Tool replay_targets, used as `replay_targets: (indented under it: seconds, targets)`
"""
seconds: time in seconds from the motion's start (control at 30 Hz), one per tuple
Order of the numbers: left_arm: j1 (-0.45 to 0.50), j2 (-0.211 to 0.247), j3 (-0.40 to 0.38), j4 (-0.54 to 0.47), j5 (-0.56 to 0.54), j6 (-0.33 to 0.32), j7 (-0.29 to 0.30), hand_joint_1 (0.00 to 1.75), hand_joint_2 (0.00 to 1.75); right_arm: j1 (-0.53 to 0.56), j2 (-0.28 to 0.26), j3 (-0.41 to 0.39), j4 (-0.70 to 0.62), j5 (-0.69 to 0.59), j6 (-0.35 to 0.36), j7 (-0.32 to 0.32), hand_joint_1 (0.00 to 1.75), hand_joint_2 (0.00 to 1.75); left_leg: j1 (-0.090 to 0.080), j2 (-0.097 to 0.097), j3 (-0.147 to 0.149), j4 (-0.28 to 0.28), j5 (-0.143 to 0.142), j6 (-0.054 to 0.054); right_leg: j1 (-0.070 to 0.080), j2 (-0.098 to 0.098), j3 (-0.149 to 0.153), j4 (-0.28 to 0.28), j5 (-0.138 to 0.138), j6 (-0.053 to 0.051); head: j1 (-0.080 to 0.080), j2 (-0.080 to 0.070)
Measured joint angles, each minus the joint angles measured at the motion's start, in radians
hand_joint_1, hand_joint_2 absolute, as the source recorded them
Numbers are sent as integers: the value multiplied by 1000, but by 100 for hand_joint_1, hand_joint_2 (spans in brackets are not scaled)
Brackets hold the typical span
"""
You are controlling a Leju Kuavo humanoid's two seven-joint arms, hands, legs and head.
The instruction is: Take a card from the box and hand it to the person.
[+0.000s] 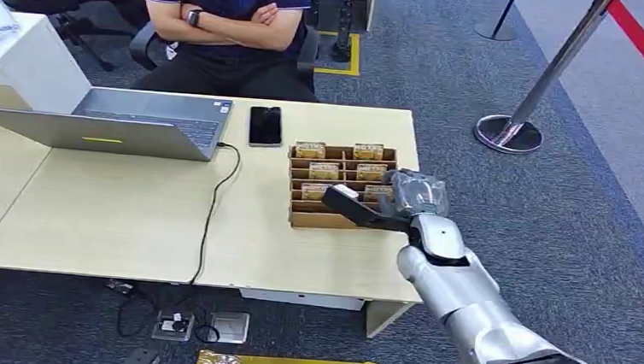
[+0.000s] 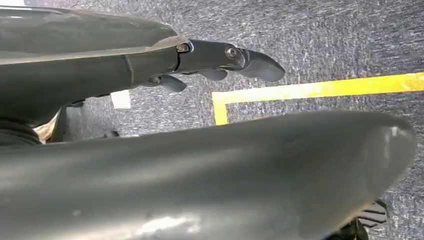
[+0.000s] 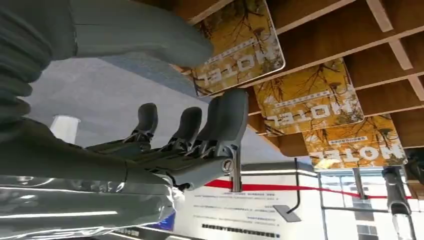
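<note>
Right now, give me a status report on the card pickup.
Right hand open, at the box, nothing held. Left hand hanging, open. Cards all slotted. Nothing blocking.

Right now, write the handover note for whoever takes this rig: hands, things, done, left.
Right hand: open at the card box, fingers apart beside the cards, holding nothing.
Left hand: hanging over the floor, holding nothing; whether open or curled is unclear.
Box: on the table at its right end, cards standing in its slots.
Person: seated across, arms folded.
Done: reach to the box.
Left: grip a card, lift it out, hand it over.
</note>
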Motion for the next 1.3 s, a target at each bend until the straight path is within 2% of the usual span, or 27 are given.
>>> replay_targets:
  seconds: [0.03,0.07,0.17,0.2,0.33,0.6,0.67,0.7,1.0,1.13,1.3]
  targets:
    - [0,0,0,0,-2,3,2,0,0,0,0,0,3,0,-2,-1,101,175,0,0,0,0,0,0,0,0,0,0,0,0,0,0]
    - [0,0,0,0,-6,3,3,0,0,0,0,0,5,0,-3,-2,101,175,0,0,0,0,0,0,0,0,0,0,0,0,0,0]
    - [0,0,0,0,-8,10,3,0,0,0,0,0,12,4,-9,-2,143,175,0,0,0,0,0,0,0,0,0,0,0,0,0,0]
    - [0,0,0,0,-8,15,3,0,0,0,0,0,14,4,-10,-2,140,175,0,0,0,0,0,0,0,0,0,0,0,0,0,0]
    - [0,0,0,1,-8,18,3,0,0,-7,0,0,26,6,-14,-8,161,175,0,0,0,0,0,0,0,0,0,0,0,0,0,0]
    - [0,0,0,2,-8,14,3,0,0,-21,0,0,40,18,-24,-5,161,175,0,0,0,0,0,0,0,0,0,0,0,0,0,0]
    - [0,0,0,2,-8,14,3,0,0,-22,0,0,41,18,-24,-5,164,175,0,0,0,0,0,0,0,0,0,0,0,0,0,0]
    - [0,0,0,2,-8,14,2,0,0,-22,0,-1,42,18,-24,-5,175,175,0,0,0,0,0,0,0,0,0,0,0,0,0,0]
    - [0,0,0,2,-8,13,-1,0,0,-18,-8,-8,29,18,-46,-13,175,175,0,0,0,0,0,0,0,0,0,0,0,0,0,0]
    - [5,0,0,2,-4,13,-14,0,0,26,-18,-10,-97,19,-61,-33,175,175,0,0,0,0,0,0,0,0,0,0,0,0,0,0]
    - [10,0,1,2,1,17,-24,0,0,77,-33,-9,-329,-32,-16,-87,175,175,0,0,-1,0,0,0,0,0,-1,0,0,0,0,0]
